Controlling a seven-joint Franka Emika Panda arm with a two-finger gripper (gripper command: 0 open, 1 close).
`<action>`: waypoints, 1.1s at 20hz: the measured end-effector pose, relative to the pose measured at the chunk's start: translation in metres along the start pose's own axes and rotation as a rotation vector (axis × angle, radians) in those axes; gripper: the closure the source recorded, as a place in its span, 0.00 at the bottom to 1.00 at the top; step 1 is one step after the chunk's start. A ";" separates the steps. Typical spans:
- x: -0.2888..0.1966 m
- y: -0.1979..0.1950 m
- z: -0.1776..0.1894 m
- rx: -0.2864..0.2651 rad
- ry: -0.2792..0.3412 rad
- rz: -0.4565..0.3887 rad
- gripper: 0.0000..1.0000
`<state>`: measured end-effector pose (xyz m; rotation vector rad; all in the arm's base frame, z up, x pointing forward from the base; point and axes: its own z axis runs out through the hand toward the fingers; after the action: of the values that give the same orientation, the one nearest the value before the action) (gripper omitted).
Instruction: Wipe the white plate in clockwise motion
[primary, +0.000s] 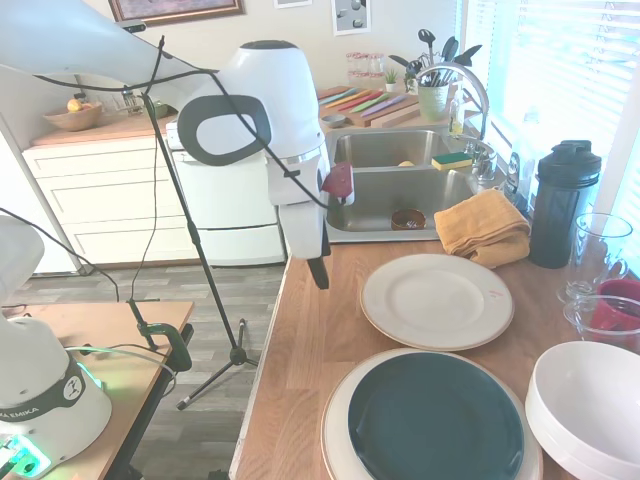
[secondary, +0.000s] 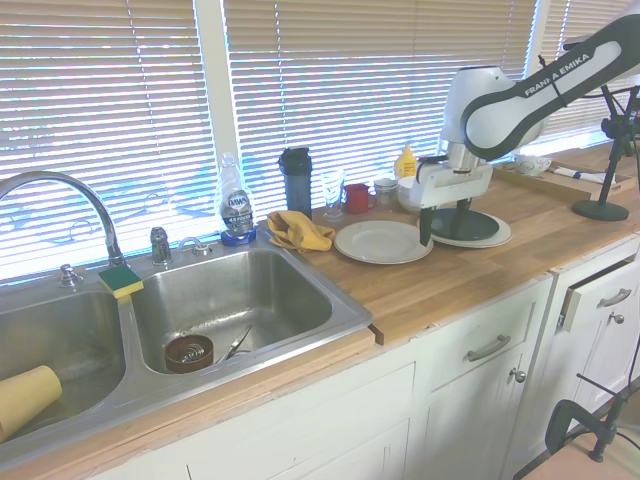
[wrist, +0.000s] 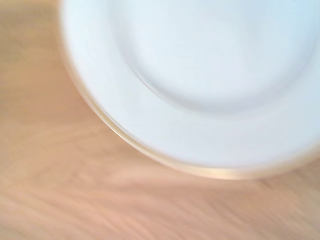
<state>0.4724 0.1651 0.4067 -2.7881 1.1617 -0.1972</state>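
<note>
The wooden desk (primary: 320, 350) is carrying the white plate (primary: 437, 300), which is lying flat between the yellow cloth (primary: 484, 226) and the larger plate topped by a dark one (primary: 432, 418). The claw (secondary: 441, 222) is hanging just beside the plate's rim — the approach step, wiping not yet begun. It is open and gripping nothing; next it is needing to fetch the cloth, probably.

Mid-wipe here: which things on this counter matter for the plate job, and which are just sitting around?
For the job:
white plate
tool, above the counter beside the plate
yellow cloth, a likely wiper, lying untouched behind the plate

Just lying about:
dark plate on a bigger white plate
white bowl
black bottle
sponge
dish soap
</note>
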 end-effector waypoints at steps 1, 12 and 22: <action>-0.003 -0.009 -0.001 0.011 0.007 0.005 0.00; 0.013 -0.110 0.026 0.054 0.091 0.017 0.00; -0.019 -0.157 -0.001 0.055 0.090 -0.090 0.00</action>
<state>0.5685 0.2882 0.4303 -2.8115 1.0334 -0.3613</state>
